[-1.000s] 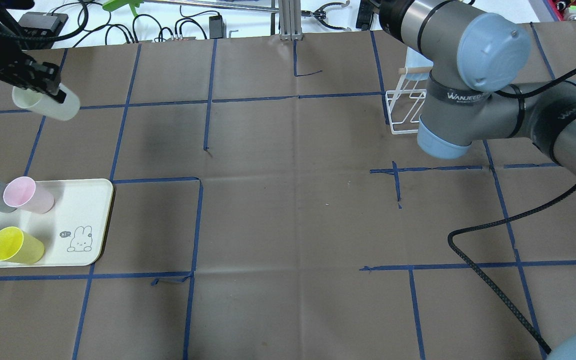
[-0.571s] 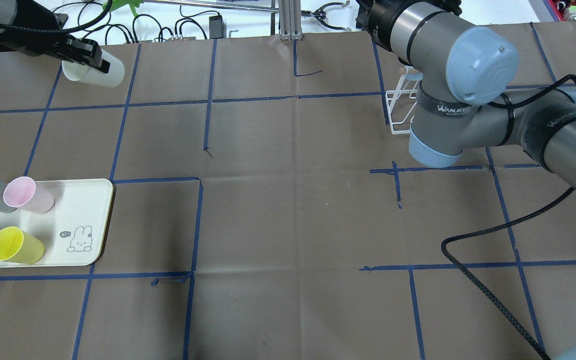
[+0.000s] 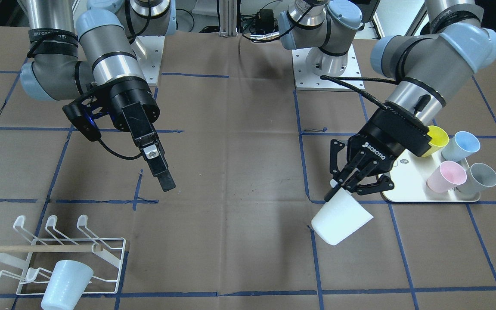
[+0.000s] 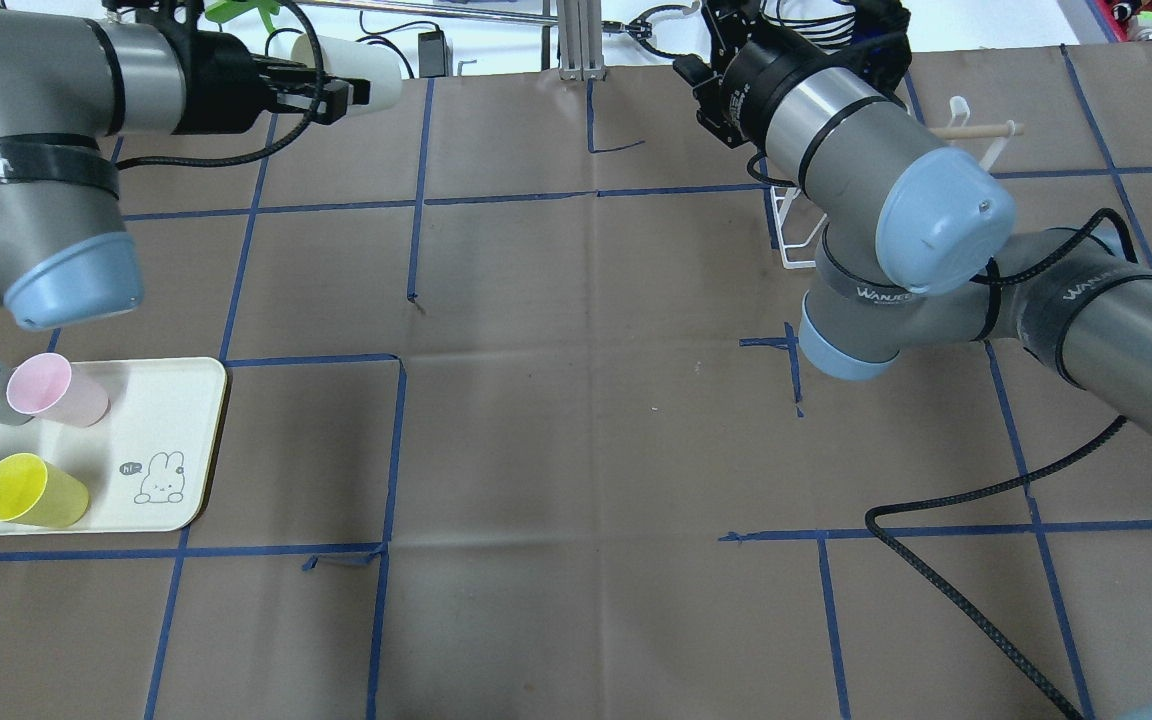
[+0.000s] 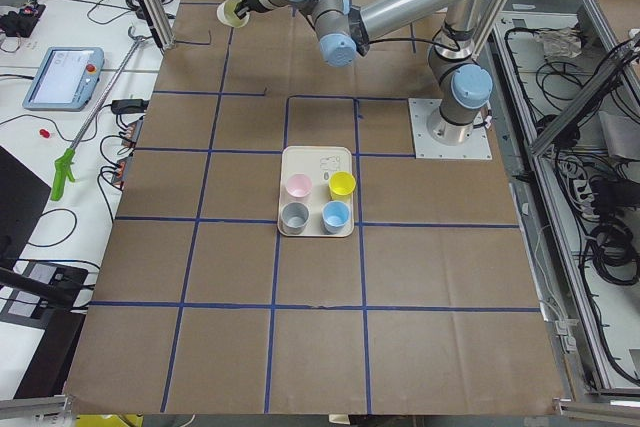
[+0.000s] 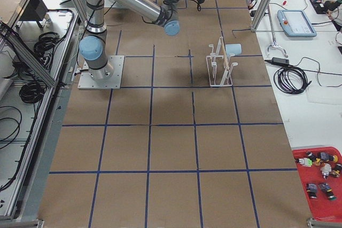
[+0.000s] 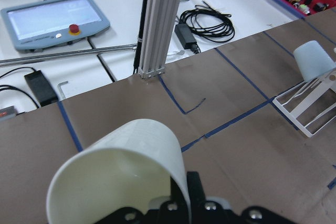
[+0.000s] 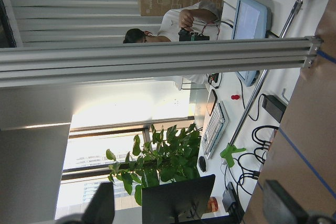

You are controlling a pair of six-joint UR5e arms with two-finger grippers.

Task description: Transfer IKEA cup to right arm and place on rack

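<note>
My left gripper (image 3: pixel 345 189) is shut on a white IKEA cup (image 3: pixel 340 220) and holds it tilted in the air. In the overhead view this gripper (image 4: pixel 334 96) and the cup (image 4: pixel 361 76) are over the table's far edge, left of centre. The cup fills the bottom of the left wrist view (image 7: pixel 121 171). My right gripper (image 3: pixel 164 182) is open and empty, up in the air, well apart from the cup; its fingertips (image 8: pixel 102 205) stand wide apart in the right wrist view. The white wire rack (image 3: pixel 58 249) holds a pale blue cup (image 3: pixel 65 280).
A cream tray (image 3: pixel 407 183) with a rabbit drawing holds yellow (image 3: pixel 436 137), blue (image 3: pixel 462 144), pink (image 3: pixel 446 177) and grey (image 3: pixel 481 177) cups. In the overhead view the right arm's elbow (image 4: pixel 936 225) covers part of the rack (image 4: pixel 794 235). An aluminium post (image 7: pixel 160 19) stands beyond the table's far edge.
My left arm has carried the white cup rightward and toward the table's far edge. My right arm has swung to the left and uncovered the rack's dowel.
</note>
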